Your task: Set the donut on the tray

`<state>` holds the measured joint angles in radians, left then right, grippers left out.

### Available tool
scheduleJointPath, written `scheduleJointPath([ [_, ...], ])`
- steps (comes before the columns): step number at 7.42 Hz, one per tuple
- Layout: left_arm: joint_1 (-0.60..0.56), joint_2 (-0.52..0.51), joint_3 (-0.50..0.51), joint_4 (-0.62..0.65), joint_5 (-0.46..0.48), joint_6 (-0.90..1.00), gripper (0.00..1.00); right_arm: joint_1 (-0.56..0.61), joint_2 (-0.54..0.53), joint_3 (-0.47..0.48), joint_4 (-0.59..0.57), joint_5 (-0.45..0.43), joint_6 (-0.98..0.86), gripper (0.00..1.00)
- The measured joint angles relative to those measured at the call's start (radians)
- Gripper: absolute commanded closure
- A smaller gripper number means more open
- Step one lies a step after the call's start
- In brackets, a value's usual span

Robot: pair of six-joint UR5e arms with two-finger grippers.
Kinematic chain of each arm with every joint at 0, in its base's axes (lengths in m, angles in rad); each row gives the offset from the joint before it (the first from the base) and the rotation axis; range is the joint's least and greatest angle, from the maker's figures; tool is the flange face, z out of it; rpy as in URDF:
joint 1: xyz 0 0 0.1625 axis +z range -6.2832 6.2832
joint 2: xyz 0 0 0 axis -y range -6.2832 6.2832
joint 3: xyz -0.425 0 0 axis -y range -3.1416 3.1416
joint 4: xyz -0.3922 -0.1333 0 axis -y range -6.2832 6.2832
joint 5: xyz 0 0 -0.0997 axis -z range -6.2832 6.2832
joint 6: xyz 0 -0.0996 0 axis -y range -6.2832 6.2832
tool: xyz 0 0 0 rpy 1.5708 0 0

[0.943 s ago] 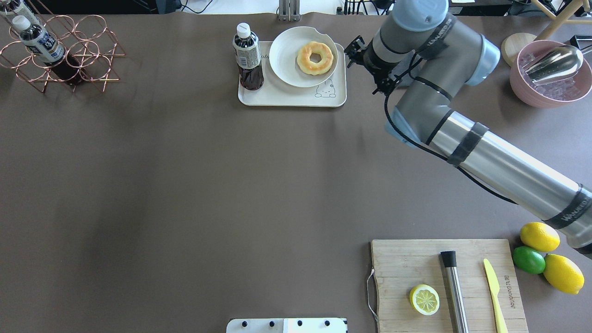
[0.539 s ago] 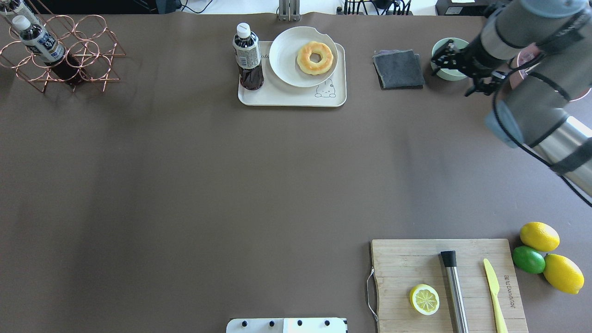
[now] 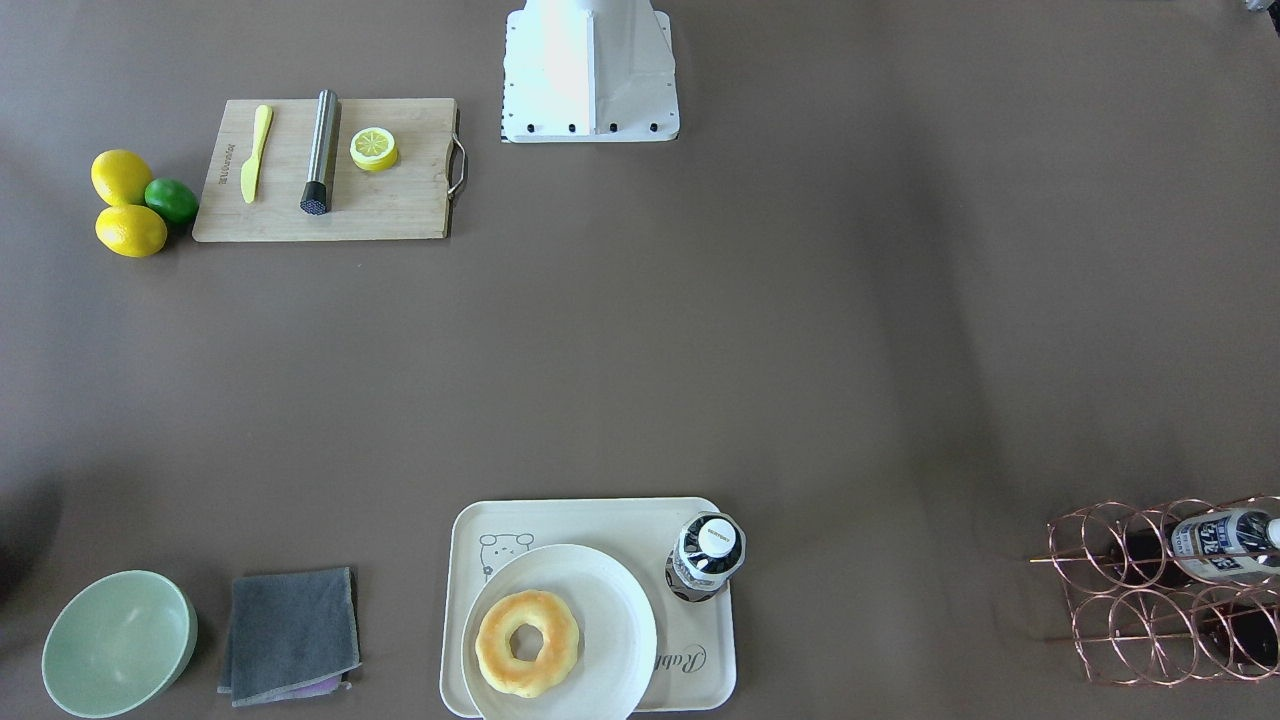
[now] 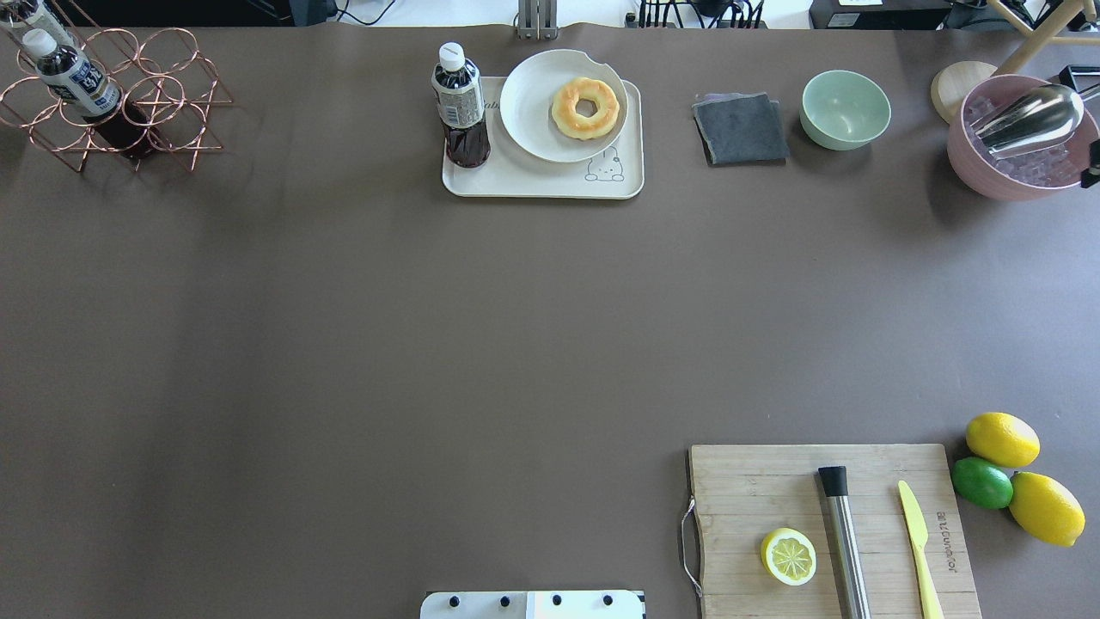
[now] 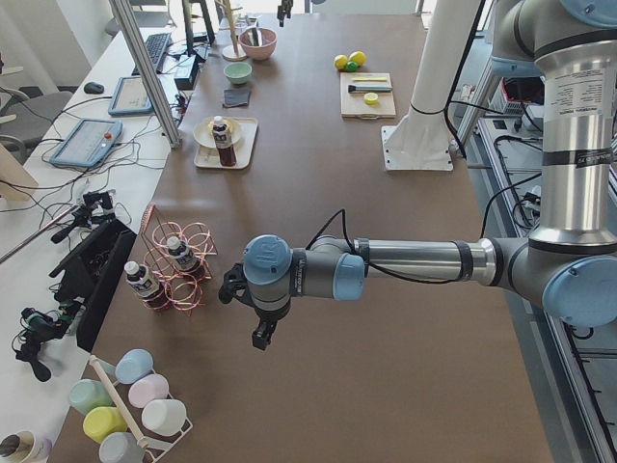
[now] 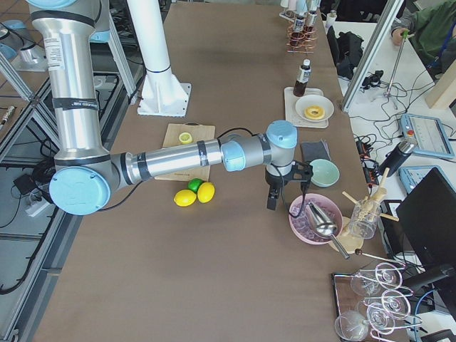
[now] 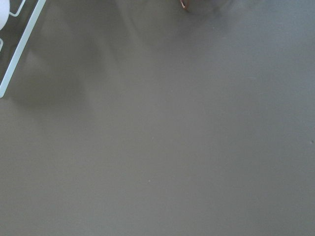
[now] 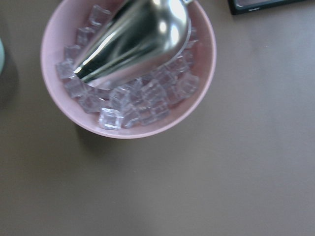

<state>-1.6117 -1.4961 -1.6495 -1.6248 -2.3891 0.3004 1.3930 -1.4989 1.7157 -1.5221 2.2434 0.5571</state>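
Observation:
The golden donut (image 4: 585, 107) lies on a round white plate (image 4: 533, 94) that sits on the cream tray (image 4: 533, 182) at the table's far middle. It also shows in the front-facing view (image 3: 527, 642), with the plate (image 3: 610, 600) on the tray (image 3: 600, 520). My left gripper (image 5: 262, 338) shows only in the left side view, near the copper bottle rack, far from the tray. My right gripper (image 6: 271, 201) hangs beside the pink ice bowl (image 6: 313, 217). The right one is open; I cannot tell whether the left is open or shut. Neither wrist view shows fingers.
A dark drink bottle (image 4: 461, 107) stands on the tray's left part. A grey cloth (image 4: 741, 129) and green bowl (image 4: 846, 109) lie right of the tray. The pink ice bowl with a metal scoop (image 4: 1023, 137), a cutting board (image 4: 834, 529) and a copper rack (image 4: 112, 99) line the edges.
My right arm has swung right from beside the tray, past the green bowl, and almost out of the overhead view. The donut, plate and tray have not moved.

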Motion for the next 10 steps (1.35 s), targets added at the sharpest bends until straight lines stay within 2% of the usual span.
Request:
scheduleJointPath([
  [2, -0.032, 0.001, 0.0, 0.024, 0.0, -0.023, 0.02, 0.129, -0.069, -0.009, -0.094, -0.007, -0.298, 0.0],
  [4, -0.043, 0.003, 0.0, 0.015, -0.001, -0.087, 0.02, 0.195, -0.114, -0.03, -0.112, -0.009, -0.436, 0.0],
  [10, -0.046, 0.015, 0.009, 0.007, -0.001, -0.114, 0.02, 0.222, -0.143, -0.061, -0.106, -0.007, -0.476, 0.0],
])
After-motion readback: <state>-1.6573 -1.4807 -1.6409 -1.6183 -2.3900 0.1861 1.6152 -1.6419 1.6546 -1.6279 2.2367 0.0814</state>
